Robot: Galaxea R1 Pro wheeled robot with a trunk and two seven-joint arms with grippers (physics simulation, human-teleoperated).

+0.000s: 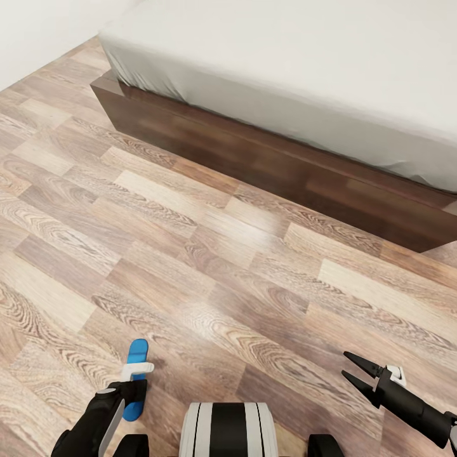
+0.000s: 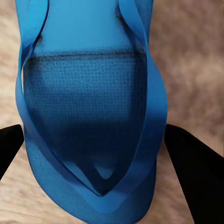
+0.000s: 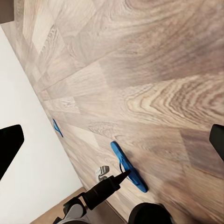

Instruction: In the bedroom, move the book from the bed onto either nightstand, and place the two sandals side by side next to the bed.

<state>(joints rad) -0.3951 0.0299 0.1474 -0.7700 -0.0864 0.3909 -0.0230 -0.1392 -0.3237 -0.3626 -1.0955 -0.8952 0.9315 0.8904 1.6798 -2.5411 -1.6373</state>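
A bright blue sandal [image 1: 135,355] hangs tilted above the wood floor at the lower left. My left gripper [image 1: 134,381] holds it, and its black fingers [image 2: 196,163] press against both long edges of the sandal [image 2: 88,93]. The right wrist view shows that sandal [image 3: 133,175] under the left gripper [image 3: 122,175], and a second sandal [image 3: 57,127] farther off beside the white wall. My right gripper [image 1: 346,364] hovers open and empty over bare floor at the lower right. The bed [image 1: 304,70] stands across the floor ahead. The book and nightstand are out of view.
The bed's dark wooden frame [image 1: 266,165] runs diagonally across the upper half of the head view. Wood-plank floor [image 1: 209,266] lies between it and my base [image 1: 228,428]. A white wall [image 1: 38,32] closes the far left.
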